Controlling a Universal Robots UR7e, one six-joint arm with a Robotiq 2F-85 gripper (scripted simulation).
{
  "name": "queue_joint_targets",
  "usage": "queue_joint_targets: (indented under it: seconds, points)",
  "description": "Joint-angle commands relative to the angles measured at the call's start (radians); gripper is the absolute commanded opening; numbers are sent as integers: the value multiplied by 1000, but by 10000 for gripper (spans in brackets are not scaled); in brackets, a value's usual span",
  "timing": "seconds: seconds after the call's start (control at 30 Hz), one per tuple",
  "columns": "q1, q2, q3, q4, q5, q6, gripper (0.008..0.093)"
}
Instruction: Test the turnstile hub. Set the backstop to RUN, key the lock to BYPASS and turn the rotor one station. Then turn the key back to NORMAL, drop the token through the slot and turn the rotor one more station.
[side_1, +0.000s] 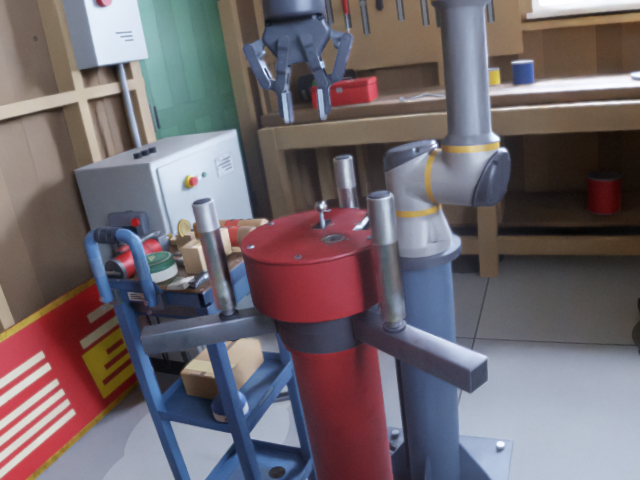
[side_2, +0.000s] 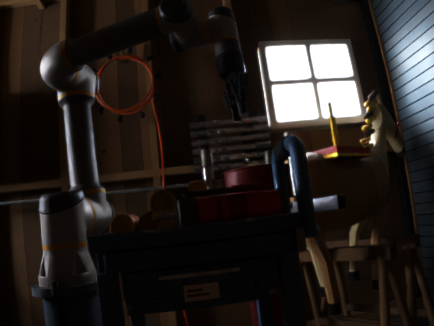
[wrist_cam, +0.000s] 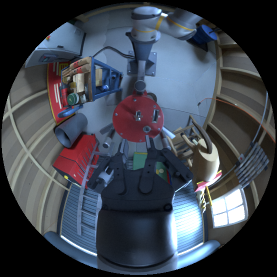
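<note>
The turnstile hub (side_1: 310, 258) is a red drum on a red post, in the middle of the shop. On its flat top (wrist_cam: 137, 118) stand a small metal lever (side_1: 321, 211), a round lock (side_1: 332, 238) and a slot (wrist_cam: 155, 115). Grey arms with upright steel posts (side_1: 385, 258) stick out below the drum. A yellow token (side_1: 184, 227) lies on the blue cart to the left. My gripper (side_1: 302, 111) hangs high above the hub's top. It is partly open and holds nothing.
Behind the hub a wooden workbench (side_1: 465, 119) carries a red toolbox (side_1: 345, 91). The arm's blue pedestal (side_1: 429, 336) stands right behind the hub. The blue cart (side_1: 170, 289) full of boxes sits left, before a grey cabinet (side_1: 165, 178). A rocking horse (wrist_cam: 204, 155) stands nearby.
</note>
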Motion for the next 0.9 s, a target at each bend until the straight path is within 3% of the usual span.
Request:
queue_joint_targets:
  seconds: [0.0, 0.37, 0.87]
  points:
    - [-1, 3, -9, 11, 2, 27, 440]
    - [-10, 30, -78, 94, 19, 225, 440]
    - [-48, 14, -67, 100, 20, 203, 440]
